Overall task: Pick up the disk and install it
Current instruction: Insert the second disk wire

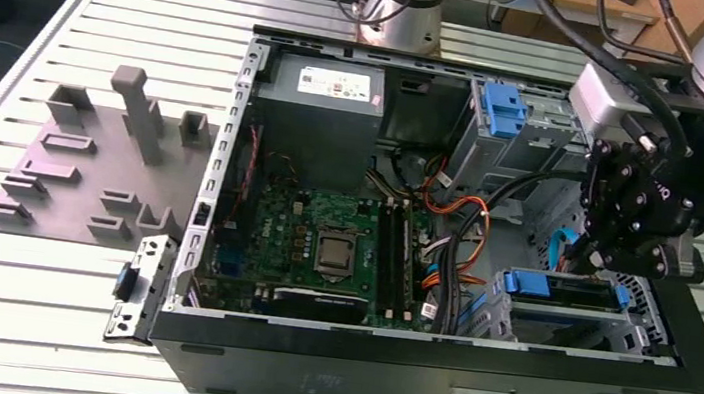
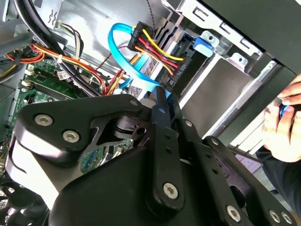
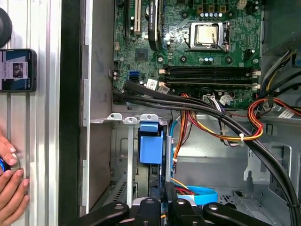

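Note:
The disk [image 1: 562, 289] lies in the lower drive bay at the exterior view's right of the open computer case [image 1: 439, 369], and its bright blue bracket shows. My gripper [image 1: 589, 260] hangs just above that bay, with the fingers shut together and a flat blue data cable between them. In the first wrist view the blue bracket [image 3: 150, 143] sits in its metal slot just ahead of my gripper [image 3: 165, 192]. In the second wrist view my gripper [image 2: 162, 94] ends at a flat blue data cable [image 2: 124, 61], and the disk's blue tab [image 2: 205, 44] lies beyond it.
The grey power-supply box [image 1: 325, 88] sits at the back of the case, a second blue bracket [image 1: 503, 110] in the upper drive cage. Bundled wires [image 3: 221, 127] cross beside the motherboard [image 1: 319, 243]. A person's hand [image 3: 10, 186] rests outside the case wall near a phone [image 3: 16, 70]. A grey fixture plate [image 1: 86, 174] lies on the table.

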### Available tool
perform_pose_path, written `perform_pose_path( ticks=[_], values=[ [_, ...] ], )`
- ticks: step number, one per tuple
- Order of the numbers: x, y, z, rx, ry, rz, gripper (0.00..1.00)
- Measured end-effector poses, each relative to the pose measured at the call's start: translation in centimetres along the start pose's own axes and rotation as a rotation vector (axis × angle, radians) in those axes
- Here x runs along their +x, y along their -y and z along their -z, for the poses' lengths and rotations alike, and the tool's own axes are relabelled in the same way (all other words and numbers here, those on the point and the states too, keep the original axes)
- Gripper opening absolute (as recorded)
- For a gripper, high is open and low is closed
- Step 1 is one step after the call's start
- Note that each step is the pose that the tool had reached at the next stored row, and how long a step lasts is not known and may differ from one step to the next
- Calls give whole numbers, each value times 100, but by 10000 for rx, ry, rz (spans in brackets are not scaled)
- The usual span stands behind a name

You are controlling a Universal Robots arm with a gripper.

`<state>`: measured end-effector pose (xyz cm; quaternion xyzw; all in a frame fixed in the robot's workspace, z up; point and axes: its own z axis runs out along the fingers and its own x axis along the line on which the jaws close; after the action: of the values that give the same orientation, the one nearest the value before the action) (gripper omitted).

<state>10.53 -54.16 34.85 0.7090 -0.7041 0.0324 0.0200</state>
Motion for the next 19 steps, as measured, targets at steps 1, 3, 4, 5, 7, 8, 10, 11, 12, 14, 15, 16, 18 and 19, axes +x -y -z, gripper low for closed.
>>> perform_pose_path(
  ticks=[1,3,4,5,7,8,10,11,12,14,15,16,18,19],
  values=[
    [1,-10,-8,5,38,7,16],
    [0,-21,-19,31,88,15,16],
    [0,-23,-24,48,95,14,16],
    [0,-22,-26,62,94,14,16],
    [4,-25,-29,146,95,8,16],
    [5,-30,-29,214,101,4,16],
    [5,-48,-30,366,182,-9,16],
    [5,-63,-30,414,273,-15,16],
    [7,-74,-30,433,408,-23,16],
    [25,-78,-34,447,723,-35,16],
    [41,-79,-38,453,826,-39,16],
    [58,-80,-41,462,907,-43,16],
    [98,-81,-51,502,1019,-48,16],
    [114,-84,-56,533,1060,-51,16]
  ],
)
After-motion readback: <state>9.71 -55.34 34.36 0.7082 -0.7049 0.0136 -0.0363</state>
